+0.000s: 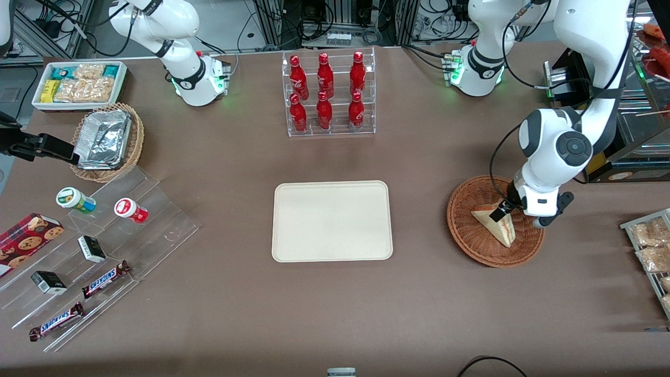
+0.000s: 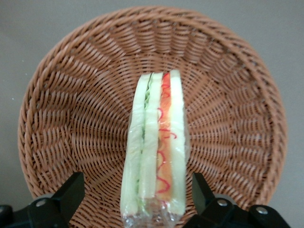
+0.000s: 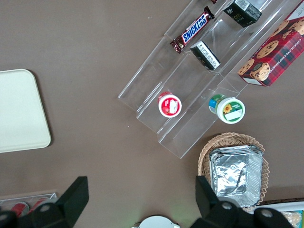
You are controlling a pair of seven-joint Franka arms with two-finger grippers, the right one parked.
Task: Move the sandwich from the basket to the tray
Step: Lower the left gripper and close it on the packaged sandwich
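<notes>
Below gripper fingers, apart: sandwich in basket.

Reddish-brown woven basket, pale red-streaked sandwich, cream tray

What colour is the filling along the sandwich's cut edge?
Red-orange and green between white bread on the sandwich, clearest in the left wrist view; the open gripper is above it.

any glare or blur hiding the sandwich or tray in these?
Front view: even light, tray matte, no glare. Left wrist view: sandwich in basket sharp, slight sheen on its wrap; gripper open above it, fingers softly blurred.
</notes>
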